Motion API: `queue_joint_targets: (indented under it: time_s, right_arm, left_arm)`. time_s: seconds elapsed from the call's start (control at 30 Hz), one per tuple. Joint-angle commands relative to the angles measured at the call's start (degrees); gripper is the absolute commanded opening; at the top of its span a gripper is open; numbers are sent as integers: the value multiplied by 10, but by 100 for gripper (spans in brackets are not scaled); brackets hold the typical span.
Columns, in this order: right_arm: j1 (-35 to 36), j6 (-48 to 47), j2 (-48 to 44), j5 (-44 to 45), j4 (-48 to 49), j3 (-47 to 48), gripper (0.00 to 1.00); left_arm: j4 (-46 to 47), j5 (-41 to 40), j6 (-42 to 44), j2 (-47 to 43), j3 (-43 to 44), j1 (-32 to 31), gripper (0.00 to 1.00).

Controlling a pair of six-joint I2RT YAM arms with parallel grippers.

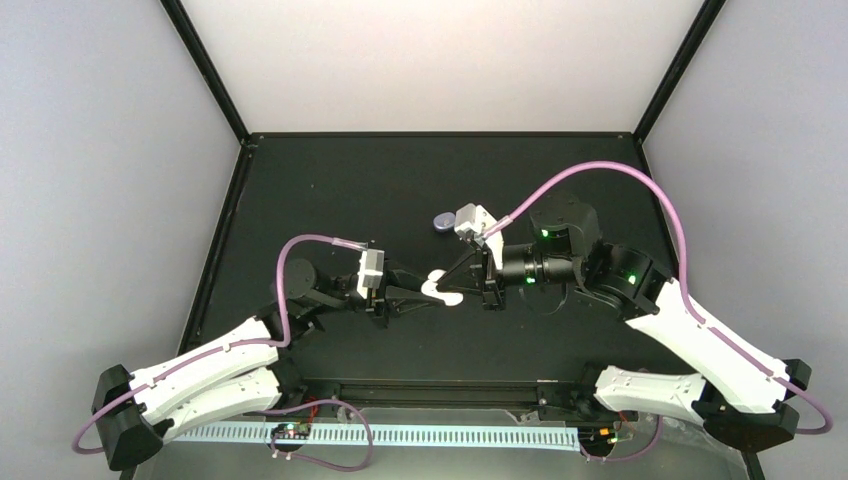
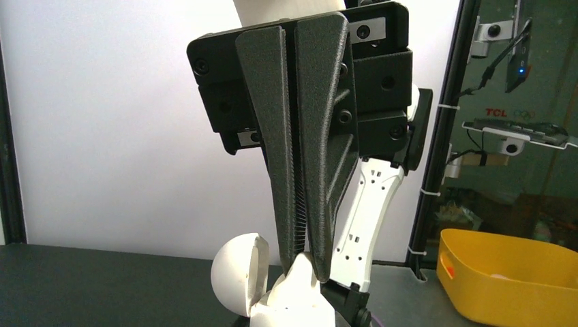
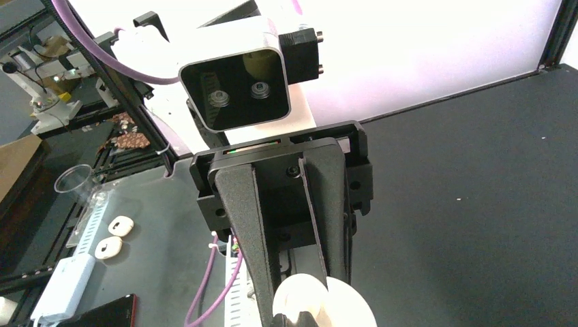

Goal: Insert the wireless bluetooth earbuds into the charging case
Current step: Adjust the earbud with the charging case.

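A white charging case [image 1: 441, 290] with its domed lid [image 2: 233, 271] swung open hangs between my two grippers above the middle of the table. My right gripper [image 1: 458, 288] is shut on the case, with its round white body [image 3: 344, 306] between the fingers [image 3: 262, 225]. My left gripper [image 1: 424, 292] comes in from the other side. Its jaws are almost together on a small white earbud [image 2: 301, 271] that stands up from the case base [image 2: 293, 310]. No other white bud shows, and I cannot make out any separate lilac bud.
A small lilac-grey object [image 1: 440, 222] lies on the black table just left of the right wrist camera; I cannot tell if it is a bud or a case. Off the table are a yellow bin [image 2: 511, 272], a clear cup [image 3: 73, 181] and two white pads [image 3: 113, 236].
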Motion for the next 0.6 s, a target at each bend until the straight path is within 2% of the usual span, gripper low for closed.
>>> queue_joint_targets:
  time_s: [0.0,0.2,0.57]
  right_arm:
    - [12,0,17,17,-43,-15,1]
    - [28,-15,37,36,-73,-2,1]
    - [29,7,22,65,-48,-32,1]
  left_arm:
    - [84,7,-9,-6,24,-3,2]
    - [87,7,-8,-2,29,-3,2]
    - [117,-18,-12,-14,30,-3,2]
